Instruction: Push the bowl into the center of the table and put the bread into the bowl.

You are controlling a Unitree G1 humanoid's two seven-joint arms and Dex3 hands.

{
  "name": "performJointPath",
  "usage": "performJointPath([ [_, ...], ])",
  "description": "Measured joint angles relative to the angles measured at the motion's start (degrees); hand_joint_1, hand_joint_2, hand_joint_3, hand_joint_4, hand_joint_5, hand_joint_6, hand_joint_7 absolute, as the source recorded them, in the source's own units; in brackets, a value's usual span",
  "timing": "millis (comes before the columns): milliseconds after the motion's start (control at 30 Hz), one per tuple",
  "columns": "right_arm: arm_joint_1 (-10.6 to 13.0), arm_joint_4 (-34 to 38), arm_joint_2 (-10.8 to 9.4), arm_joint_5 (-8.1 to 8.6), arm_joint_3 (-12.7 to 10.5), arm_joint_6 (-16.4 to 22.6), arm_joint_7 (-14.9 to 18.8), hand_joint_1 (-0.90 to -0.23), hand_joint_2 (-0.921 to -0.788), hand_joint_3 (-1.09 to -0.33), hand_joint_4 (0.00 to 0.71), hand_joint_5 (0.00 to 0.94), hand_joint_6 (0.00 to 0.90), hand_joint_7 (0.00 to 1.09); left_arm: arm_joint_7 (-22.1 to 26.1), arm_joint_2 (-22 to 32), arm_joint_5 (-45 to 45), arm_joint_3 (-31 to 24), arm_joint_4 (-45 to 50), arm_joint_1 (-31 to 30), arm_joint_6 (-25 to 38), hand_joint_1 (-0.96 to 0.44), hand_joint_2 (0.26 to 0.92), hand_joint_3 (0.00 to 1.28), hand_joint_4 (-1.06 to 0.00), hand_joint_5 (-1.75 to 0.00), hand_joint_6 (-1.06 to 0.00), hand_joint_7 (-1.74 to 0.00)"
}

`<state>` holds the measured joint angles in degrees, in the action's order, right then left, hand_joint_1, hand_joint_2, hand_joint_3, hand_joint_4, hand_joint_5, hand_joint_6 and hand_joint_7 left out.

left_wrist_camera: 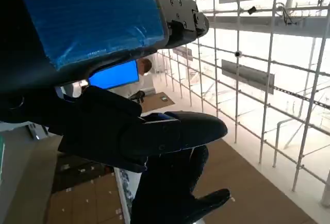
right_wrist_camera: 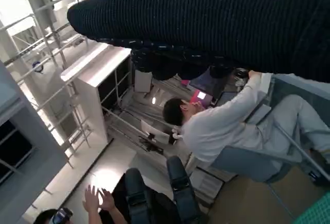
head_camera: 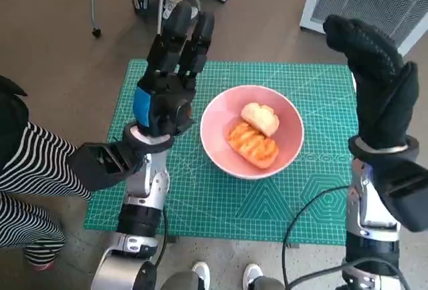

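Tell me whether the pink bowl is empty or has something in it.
Not empty: the pink bowl holds two bread pieces, a pale roll and an orange-brown one.

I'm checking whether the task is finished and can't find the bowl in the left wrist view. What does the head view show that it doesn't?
Only the head view shows the round pink bowl on the green cutting mat, holding two bread pieces, plus the right hand. The left wrist view shows a white metal grid. Both show the blue-taped left hand, raised and holding nothing.

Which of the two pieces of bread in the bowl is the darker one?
The orange-brown bread, lying in the pink bowl on the robot's side; the other bread is pale cream.
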<state>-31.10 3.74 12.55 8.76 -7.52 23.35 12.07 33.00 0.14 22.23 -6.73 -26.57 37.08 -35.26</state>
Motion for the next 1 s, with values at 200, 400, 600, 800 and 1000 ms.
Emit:
performJointPath([
  [200,0.0,-0.1,-0.2,0.03,0.2,-0.2,0.0,-0.679,-0.921,-0.736,0.142,0.001,0.043,0.43,0.1,0.5,-0.1,-0.2,-0.1,0.0,0.0,-0.77,0.921,0.4,-0.05,-0.02,-0.1,-0.16],
  [400,0.0,-0.1,-0.4,0.05,0.3,-0.3,0.0,-0.689,-0.921,-0.734,0.147,0.003,0.045,0.43,0.2,1.2,-0.1,-0.2,-0.1,0.0,0.4,-0.76,0.921,0.39,-0.04,-0.01,-0.02,-0.3],
  [600,0.0,0.0,-0.9,0.06,0.3,-0.3,0.0,-0.691,-0.921,-0.734,0.148,0.003,0.047,0.42,0.2,1.9,-0.1,-0.6,-0.2,0.0,1.0,-0.75,0.921,0.38,-0.05,0.0,0.0,-0.34],
  [800,0.0,0.1,-1.3,0.06,0.4,-0.3,0.0,-0.689,-0.921,-0.736,0.148,0.003,0.052,0.42,0.2,2.1,-0.1,-0.8,-0.7,0.0,1.1,-0.74,0.921,0.38,-0.05,-0.01,0.0,-0.36],
  [1000,-0.1,0.3,-1.3,0.15,0.5,-0.3,0.0,-0.685,-0.921,-0.737,0.148,0.002,0.055,0.42,0.3,2.1,-0.1,-0.8,-0.7,0.0,1.1,-0.73,0.921,0.37,-0.06,-0.01,0.0,-0.36],
])
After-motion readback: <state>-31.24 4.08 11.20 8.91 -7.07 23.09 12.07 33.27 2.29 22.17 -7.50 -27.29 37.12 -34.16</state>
